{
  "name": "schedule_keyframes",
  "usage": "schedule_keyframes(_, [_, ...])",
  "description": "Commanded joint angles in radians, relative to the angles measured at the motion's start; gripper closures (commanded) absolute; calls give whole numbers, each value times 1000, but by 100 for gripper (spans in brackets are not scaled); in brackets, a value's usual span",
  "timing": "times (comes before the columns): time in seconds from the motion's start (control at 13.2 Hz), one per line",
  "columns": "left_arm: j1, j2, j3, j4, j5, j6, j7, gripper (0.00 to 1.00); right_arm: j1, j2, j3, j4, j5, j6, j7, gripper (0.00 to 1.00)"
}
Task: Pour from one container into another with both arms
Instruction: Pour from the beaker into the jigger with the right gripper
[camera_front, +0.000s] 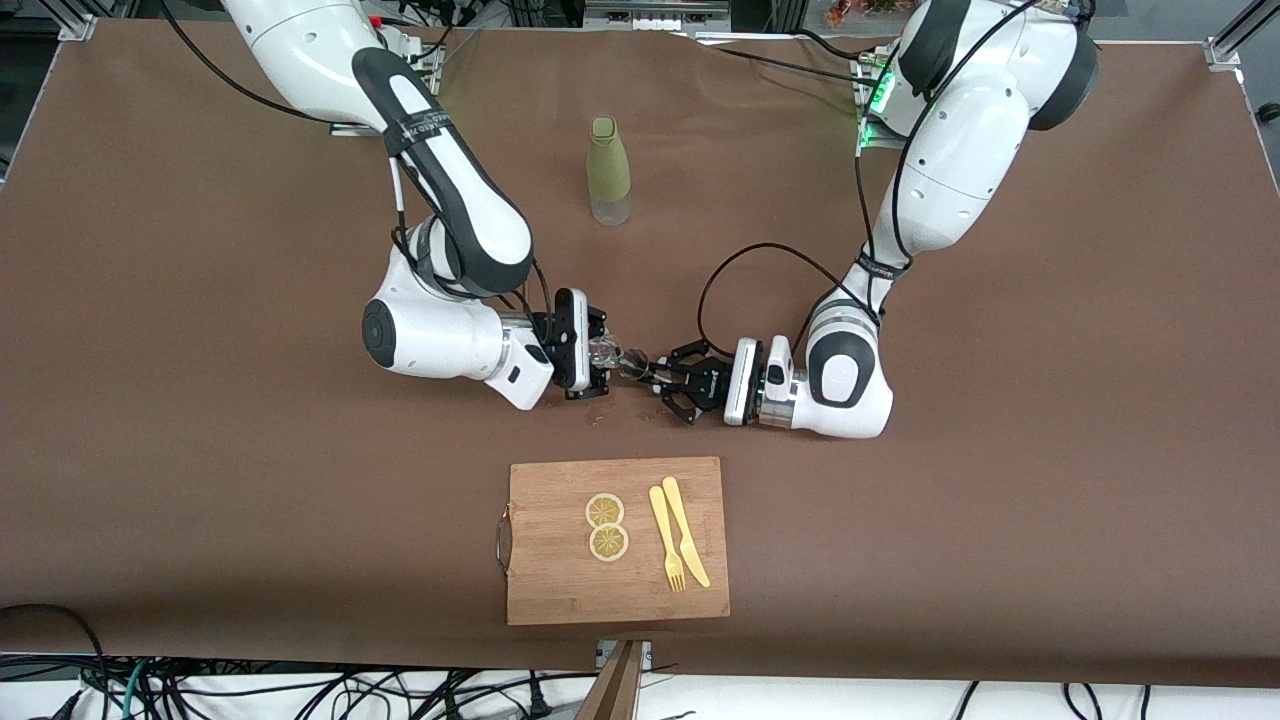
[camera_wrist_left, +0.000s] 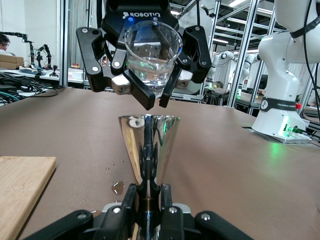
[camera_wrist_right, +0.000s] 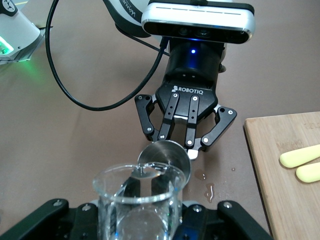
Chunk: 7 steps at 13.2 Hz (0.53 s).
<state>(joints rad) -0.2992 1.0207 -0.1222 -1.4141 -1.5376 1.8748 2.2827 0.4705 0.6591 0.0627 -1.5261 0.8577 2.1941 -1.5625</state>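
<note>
Two containers met over the middle of the table (camera_front: 200, 450): my right gripper (camera_front: 603, 358) pinched a glass (camera_wrist_left: 152, 55) holding clear liquid, my left gripper (camera_front: 662, 380) pinched a steel cup (camera_wrist_left: 149, 145), rims nearly touching. I judged the pour under way; next came careful tipping, since drops (camera_wrist_left: 118, 187) had spilled. One bottle (camera_front: 609, 170), one board (camera_front: 560, 580), two lemon slices (camera_front: 606, 526), one fork (camera_front: 666, 538), one knife (camera_front: 686, 530).

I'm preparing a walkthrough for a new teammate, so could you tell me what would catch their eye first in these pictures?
The two grippers meeting mid-table: the right gripper holds a clear glass tipped over a metal cone cup held by the left gripper. Small spilled drops lie on the brown table under them. Nearer the front camera, a wooden cutting board carries two lemon slices and yellow cutlery; a green bottle stands farther back.
</note>
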Motion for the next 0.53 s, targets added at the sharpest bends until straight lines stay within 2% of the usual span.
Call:
schedule_keyframes(0.0, [-8, 18, -2, 24, -44, 9, 47, 100, 22, -21, -11, 4, -48, 13, 61, 100])
schedule_keyframes(0.23, [-8, 18, -4, 24, -45, 7, 47, 100, 31, -19, -6, 24, -126, 15, 130, 100])
schedule_keyframes(0.46, [-8, 18, -4, 24, -47, 7, 49, 100, 37, -19, -7, 26, -129, 21, 137, 100])
